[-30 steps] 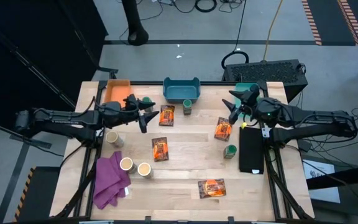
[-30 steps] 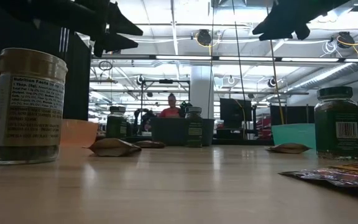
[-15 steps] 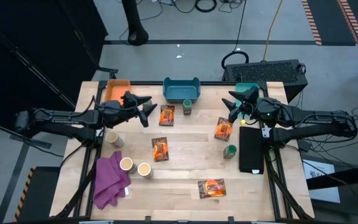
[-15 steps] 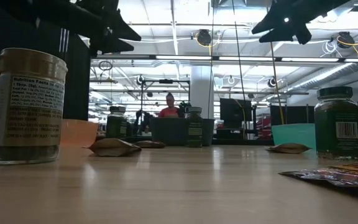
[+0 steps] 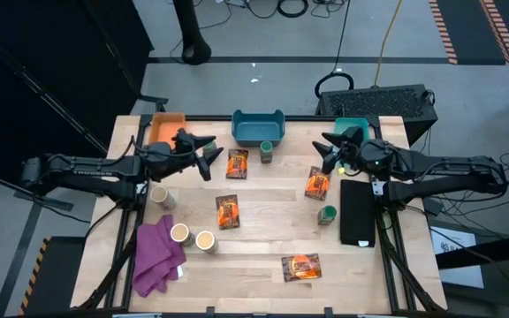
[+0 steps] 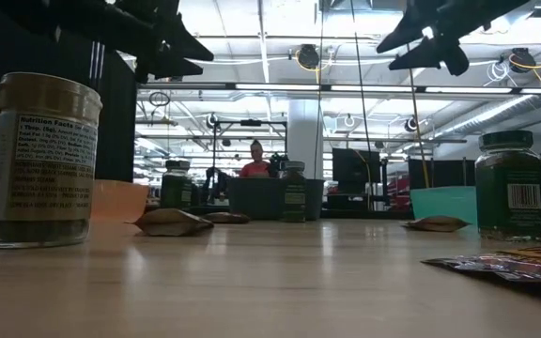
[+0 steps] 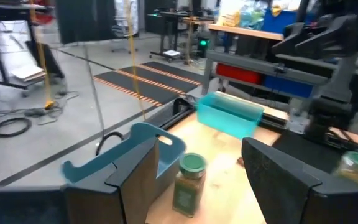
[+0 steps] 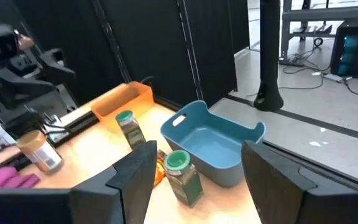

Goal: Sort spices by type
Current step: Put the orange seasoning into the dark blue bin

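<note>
Nearest me, one packet [image 5: 300, 267] lies alone on the tabletop [image 5: 254, 256], with two tan jars [image 5: 193, 237] beside the purple cloth [image 5: 155, 256]. Farther in sit more packets and a green jar [image 5: 327, 215], none binned yet. The left end effector [image 5: 206, 161] hangs spread and empty. It has swung up a touch, facing the green jar by the blue bin [image 5: 265, 152]. The right end effector [image 5: 330, 150], also spread and empty, has edged inward above a packet [image 5: 317, 184] (sorting looks barely begun). The blue bin [image 5: 259, 119] waits at the back.
</note>
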You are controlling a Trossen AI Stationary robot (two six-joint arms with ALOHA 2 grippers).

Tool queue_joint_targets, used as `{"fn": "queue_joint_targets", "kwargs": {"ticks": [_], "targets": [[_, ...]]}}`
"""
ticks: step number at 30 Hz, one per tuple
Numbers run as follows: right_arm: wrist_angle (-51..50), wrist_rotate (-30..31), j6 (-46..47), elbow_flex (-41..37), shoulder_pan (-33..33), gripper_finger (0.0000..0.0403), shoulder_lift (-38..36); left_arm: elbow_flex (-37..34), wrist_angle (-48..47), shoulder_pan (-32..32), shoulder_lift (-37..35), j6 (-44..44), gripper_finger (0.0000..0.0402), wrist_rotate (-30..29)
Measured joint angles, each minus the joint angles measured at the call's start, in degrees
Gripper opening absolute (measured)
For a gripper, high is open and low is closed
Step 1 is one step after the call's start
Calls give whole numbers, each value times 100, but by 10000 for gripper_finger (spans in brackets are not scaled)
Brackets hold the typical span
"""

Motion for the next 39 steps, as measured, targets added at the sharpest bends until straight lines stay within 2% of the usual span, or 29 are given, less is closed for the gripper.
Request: {"fn": "queue_joint_targets", "kwargs": {"ticks": [7, 12, 15, 17, 19, 21, 25, 28, 30, 32, 35, 39], "targets": [[-492, -2, -115, 0, 2, 217, 206, 1, 575, -79, 43, -44, 237, 1059], [-827, 29, -48, -2, -28, 217, 210, 9, 880, -353, 242, -56, 237, 1104], [-823, 41, -110, -1, -80, 217, 208, 169, 706, -523, 465, -212, 237, 1100], [-817, 54, -226, 0, -147, 217, 208, 437, 274, -674, 598, -343, 237, 1108], [-787, 57, -335, -2, -224, 217, 207, 855, -571, -836, 731, -498, 237, 1177], [-688, 57, -471, -2, -285, 217, 207, 1382, -1819, -992, 860, -645, 237, 1357], [-600, 49, -706, -2, -401, 217, 206, 2430, -4657, -1217, 1102, -672, 237, 2114], [-605, 49, -780, -2, -463, 217, 206, 2848, -6173, -1300, 1257, -819, 237, 2376], [-616, 38, -784, -2, -481, 217, 206, 2930, -6474, -1296, 1339, -955, 237, 2377], [-617, 38, -785, -2, -481, 217, 206, 2924, -6368, -1247, 1435, -959, 237, 2321], [-603, 31, -825, -2, -481, 217, 206, 2898, -5849, -1144, 1742, -964, 237, 2102], [-355, 25, -1018, -2, -479, 217, 202, 2898, -5180, -1067, 2383, -940, 237, 2230]]}}
